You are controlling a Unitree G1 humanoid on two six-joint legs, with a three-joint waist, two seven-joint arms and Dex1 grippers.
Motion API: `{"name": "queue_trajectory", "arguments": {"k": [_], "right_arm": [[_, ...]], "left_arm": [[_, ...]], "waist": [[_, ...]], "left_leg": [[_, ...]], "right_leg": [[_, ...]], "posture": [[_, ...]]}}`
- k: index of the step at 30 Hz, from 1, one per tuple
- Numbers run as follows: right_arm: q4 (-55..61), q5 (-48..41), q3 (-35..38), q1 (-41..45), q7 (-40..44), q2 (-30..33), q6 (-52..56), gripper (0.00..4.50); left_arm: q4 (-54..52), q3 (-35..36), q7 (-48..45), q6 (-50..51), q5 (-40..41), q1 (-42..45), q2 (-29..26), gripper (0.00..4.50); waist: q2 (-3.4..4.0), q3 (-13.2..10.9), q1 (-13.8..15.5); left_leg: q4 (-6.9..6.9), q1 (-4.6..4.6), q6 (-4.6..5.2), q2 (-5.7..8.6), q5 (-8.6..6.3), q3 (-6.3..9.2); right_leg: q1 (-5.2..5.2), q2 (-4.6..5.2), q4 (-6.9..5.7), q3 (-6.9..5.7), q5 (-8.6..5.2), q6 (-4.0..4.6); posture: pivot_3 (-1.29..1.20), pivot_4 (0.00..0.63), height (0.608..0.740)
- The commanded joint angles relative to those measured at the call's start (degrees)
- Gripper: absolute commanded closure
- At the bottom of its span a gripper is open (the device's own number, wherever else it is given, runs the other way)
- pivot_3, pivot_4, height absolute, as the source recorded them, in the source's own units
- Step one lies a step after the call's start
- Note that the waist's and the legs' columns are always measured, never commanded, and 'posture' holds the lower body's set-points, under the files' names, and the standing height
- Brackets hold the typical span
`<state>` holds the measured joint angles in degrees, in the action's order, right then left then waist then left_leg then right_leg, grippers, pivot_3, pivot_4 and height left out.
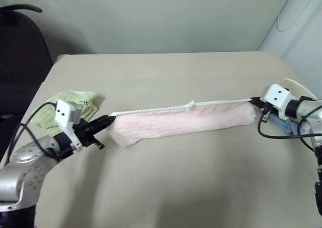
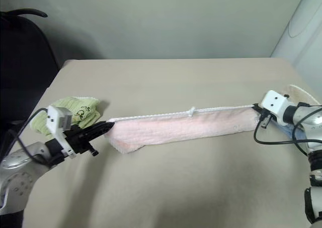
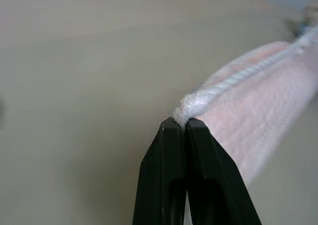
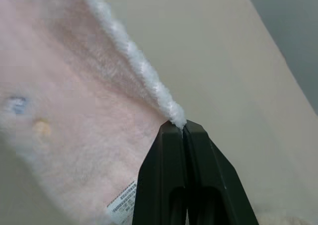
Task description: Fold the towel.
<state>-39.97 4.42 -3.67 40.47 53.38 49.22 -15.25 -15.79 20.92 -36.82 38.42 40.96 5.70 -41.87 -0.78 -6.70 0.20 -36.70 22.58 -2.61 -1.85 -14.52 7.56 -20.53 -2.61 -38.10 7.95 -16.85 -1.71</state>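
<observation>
Our right arm hides most of a beige and blue cloth (image 1: pixel 282 125) at the tabletop (image 1: pixel 166 182) edge. Our wrist views reveal a printed label (image 4: pixel 120 203) near the right corner. Our left gripper (image 1: pixel 107 121) and right gripper (image 1: pixel 255 103) each pinch a corner of the pink towel (image 1: pixel 181 121), stretched between them, its white trim uppermost, beside a green cloth (image 1: pixel 60 107).

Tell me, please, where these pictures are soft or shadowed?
Left wrist view: the left tool is sharp, the towel blurs with distance. Right wrist view: towel's near part and label soft. Left eye view: soft shadow on the table below the towel; dark chair loses detail.
</observation>
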Motion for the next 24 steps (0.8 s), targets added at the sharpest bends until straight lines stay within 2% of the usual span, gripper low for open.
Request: {"name": "queue_trajectory", "arguments": {"k": [1,9,13,18,22,23,24], "right_arm": [[-7.0,4.5,-1.8,4.5,-5.0,-1.2,-4.2,4.5],[-19.6,12.1,-6.6,11.9,-14.1,-3.8,-10.2,4.5],[-21.7,13.8,-7.2,12.3,-16.1,-3.6,-13.0,3.58],[-21.9,15.5,-7.2,11.1,-20.2,-1.9,-16.5,1.84],[-21.0,17.6,-7.0,9.1,-27.0,0.4,-18.5,0.45],[-20.8,17.0,-6.4,8.4,-27.2,0.9,-18.6,0.17],[-20.4,15.6,-5.2,7.3,-27.0,1.4,-18.4,0.07]], "left_arm": [[2.6,-2.2,0.3,-3.1,-4.1,2.1,0.2,4.48],[8.9,-9.7,-1.0,-7.8,-12.4,5.6,1.6,4.48],[11.0,-10.5,-2.0,-8.8,-13.8,6.1,2.3,3.5],[12.6,-9.1,-0.7,-9.5,-15.0,5.8,3.3,1.77],[12.4,-8.1,1.5,-10.2,-15.8,5.8,4.4,0.42],[12.1,-7.0,2.0,-10.2,-15.1,6.0,5.1,0.42],[12.0,-5.6,3.2,-10.8,-14.7,6.3,5.9,0.42]], "waist": [[0.0,0.0,-0.1],[0.0,0.0,0.0],[0.01,0.0,0.0],[0.01,0.0,0.0],[0.01,0.0,0.1],[0.0,0.0,0.1],[0.0,0.0,0.1]], "left_leg": [[0.0,0.0,-0.02,0.0,0.01,0.0],[0.06,0.2,-0.05,0.0,0.06,0.01],[0.08,0.27,-0.09,0.0,0.1,0.02],[0.11,0.33,-0.1,-0.01,0.12,0.01],[0.12,0.33,-0.1,-0.01,0.12,0.01],[0.13,0.34,-0.1,-0.01,0.12,0.02],[0.13,0.34,-0.1,-0.01,0.12,0.02]], "right_leg": [[-0.01,0.01,-0.01,0.0,0.0,0.01],[-0.2,0.05,-0.01,-0.02,0.04,0.06],[-0.26,0.07,-0.01,-0.04,0.05,0.08],[-0.32,0.1,-0.01,-0.04,0.05,0.08],[-0.31,0.1,0.01,-0.06,0.05,0.09],[-0.3,0.12,0.01,-0.07,0.05,0.09],[-0.31,0.12,0.01,-0.08,0.05,0.09]], "posture": [[0.0,0.15,0.74],[0.0,0.15,0.74],[0.0,0.15,0.74],[0.0,0.15,0.74],[0.0,0.15,0.74],[0.0,0.15,0.74],[0.0,0.15,0.74]]}}
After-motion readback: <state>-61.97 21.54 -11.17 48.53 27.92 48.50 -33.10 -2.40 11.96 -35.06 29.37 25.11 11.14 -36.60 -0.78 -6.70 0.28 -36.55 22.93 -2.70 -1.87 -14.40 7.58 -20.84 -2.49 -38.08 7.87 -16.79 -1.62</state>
